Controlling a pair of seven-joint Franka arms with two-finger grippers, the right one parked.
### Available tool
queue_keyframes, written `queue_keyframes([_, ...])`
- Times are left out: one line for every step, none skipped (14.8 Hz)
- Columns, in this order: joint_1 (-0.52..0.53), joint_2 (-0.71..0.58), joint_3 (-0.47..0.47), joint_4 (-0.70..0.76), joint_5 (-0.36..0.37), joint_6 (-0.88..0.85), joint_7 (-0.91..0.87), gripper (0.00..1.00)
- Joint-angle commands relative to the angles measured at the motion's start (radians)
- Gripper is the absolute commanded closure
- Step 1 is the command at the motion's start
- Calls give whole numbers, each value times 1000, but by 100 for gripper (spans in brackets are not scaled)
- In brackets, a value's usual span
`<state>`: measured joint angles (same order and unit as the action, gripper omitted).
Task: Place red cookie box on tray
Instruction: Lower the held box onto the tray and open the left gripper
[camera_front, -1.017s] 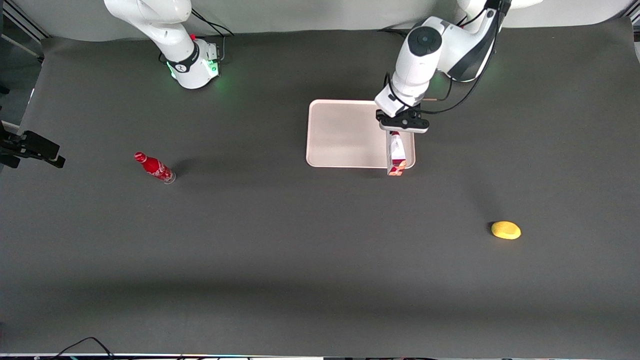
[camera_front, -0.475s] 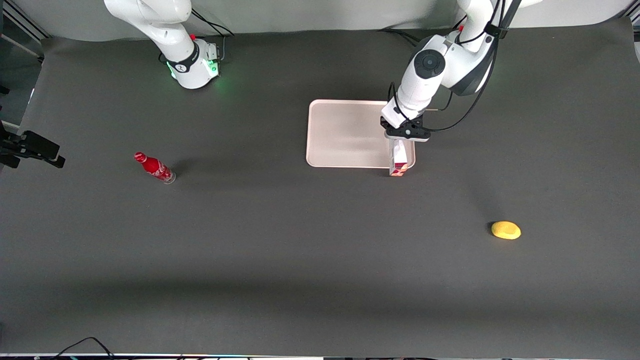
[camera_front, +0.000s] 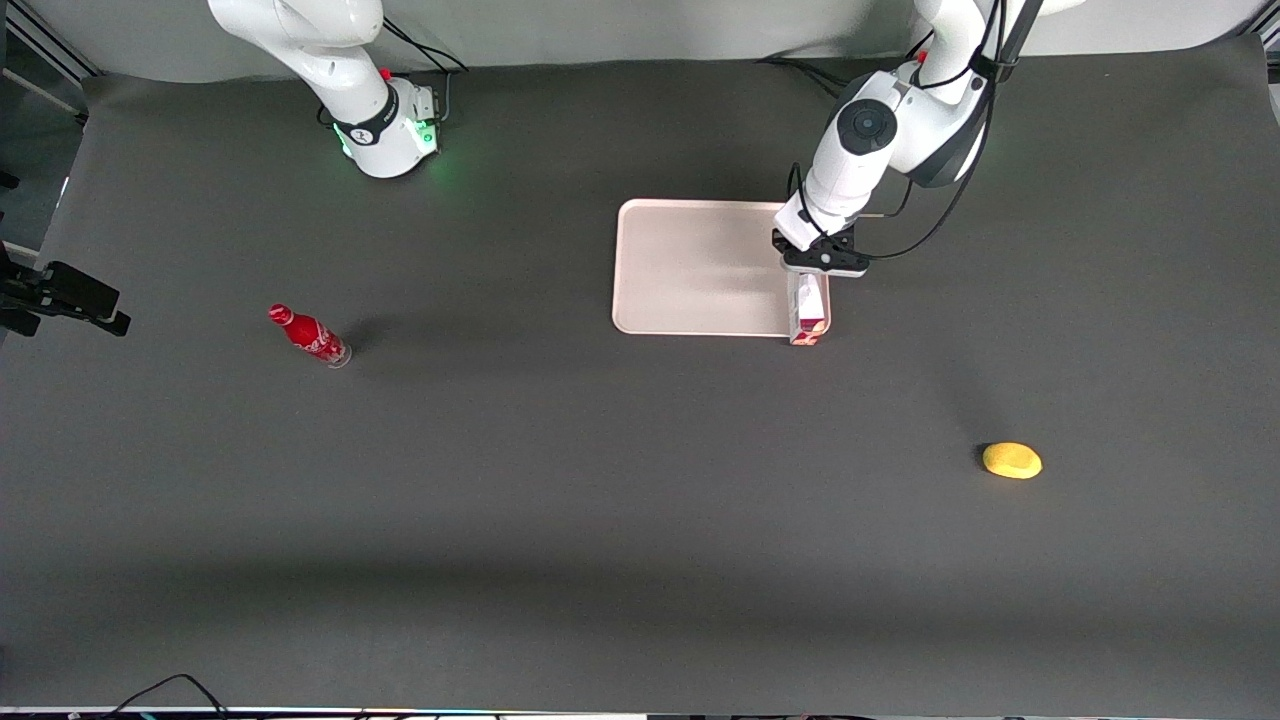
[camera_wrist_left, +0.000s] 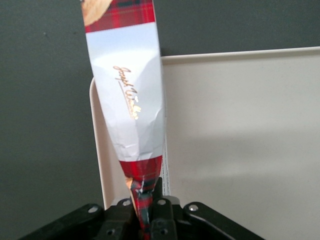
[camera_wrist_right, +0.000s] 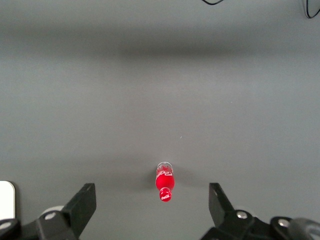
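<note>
— How far along is it?

— The claw (camera_wrist_left: 146, 212) is clamped on one end of the red cookie box (camera_front: 808, 311), which hangs over the tray (camera_front: 690, 265) at the edge toward the working arm. It looks carried, not set down.

— Room to move?

— Little at that rim; its nearer end overhangs the tabletop (camera_front: 600, 500). Most of the tray is bare.
</note>
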<state>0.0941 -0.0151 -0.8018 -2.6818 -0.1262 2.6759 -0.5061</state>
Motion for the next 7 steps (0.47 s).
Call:
queue_keyframes([-8,-34,-5,-32,10,27,4,100])
queue_keyframes([-11,-34,-5,-32,10,26,3,100])
queue_keyframes([-22,-37,-5,-32,10,18,-11,100])
queue_keyframes([-39,-40,-5,-32,8,15,-17,100])
queue_keyframes([-43,-43,-5,-32,10,15,-28,100])
queue_keyframes([-45,-43,-5,-33,10,15,-29,100])
queue_keyframes([-47,-43,-7,-38,10,16,-29,100])
